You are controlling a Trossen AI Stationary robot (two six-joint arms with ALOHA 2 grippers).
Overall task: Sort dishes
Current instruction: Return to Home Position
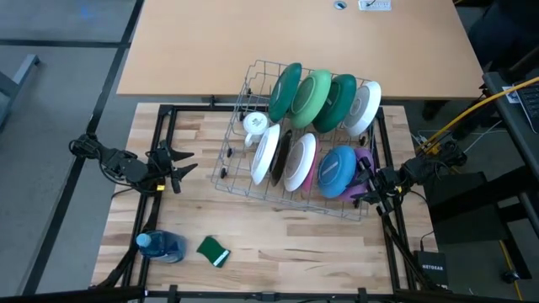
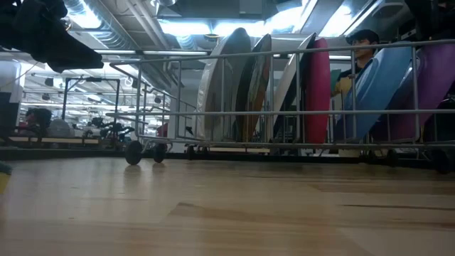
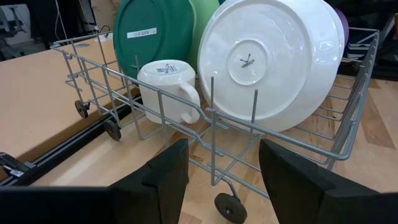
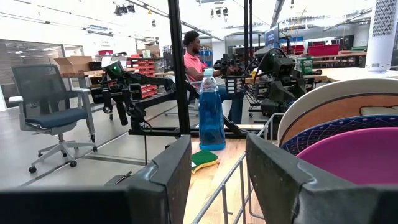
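Several plates stand on edge in a wire dish rack: dark green, light green, white, white, blue and purple. A small white mug sits in the rack's left side. My left gripper is open and empty, left of the rack; its wrist view faces the mug and a white plate. My right gripper is open and empty at the rack's right side, beside the purple plate.
A blue soap bottle stands at the table's near left, with a green sponge beside it. A second, pale table adjoins the far edge. A person sits in the room beyond.
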